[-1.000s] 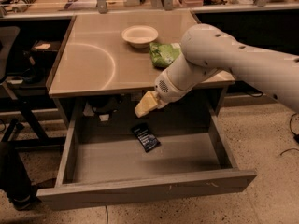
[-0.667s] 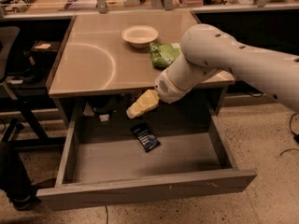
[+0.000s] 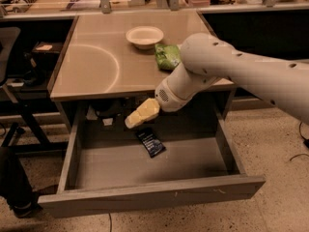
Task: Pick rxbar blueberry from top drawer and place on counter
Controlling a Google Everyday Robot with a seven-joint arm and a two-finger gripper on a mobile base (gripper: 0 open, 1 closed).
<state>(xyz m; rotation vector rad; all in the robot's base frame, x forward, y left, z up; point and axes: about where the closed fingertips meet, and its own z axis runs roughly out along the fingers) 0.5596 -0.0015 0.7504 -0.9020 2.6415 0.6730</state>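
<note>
Navy-wrapped rxbar blueberry (image 3: 150, 142) lay flat on the top drawer (image 3: 120, 170) floor, ungrasped. The claw (image 3: 135, 119) hung just above it, its opening impossible to tell. Reaching was in hand; next, a descent onto the bar.

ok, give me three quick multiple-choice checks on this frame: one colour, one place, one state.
1. The bag on the counter beside the bowl is:
A green
B red
C blue

2. The rxbar blueberry lies:
A on the counter
B on the top drawer floor
C in the bowl

3. The top drawer is:
A shut
B pulled open
C lying on the ground

Key:
1 A, the crinkly bag is plainly green.
2 B, the dark bar lies flat on the grey floor, and the gripper hangs over the drawer, up-left of the bar in the picture.
3 B, the drawer's whole floor shows in front of the counter.
</note>
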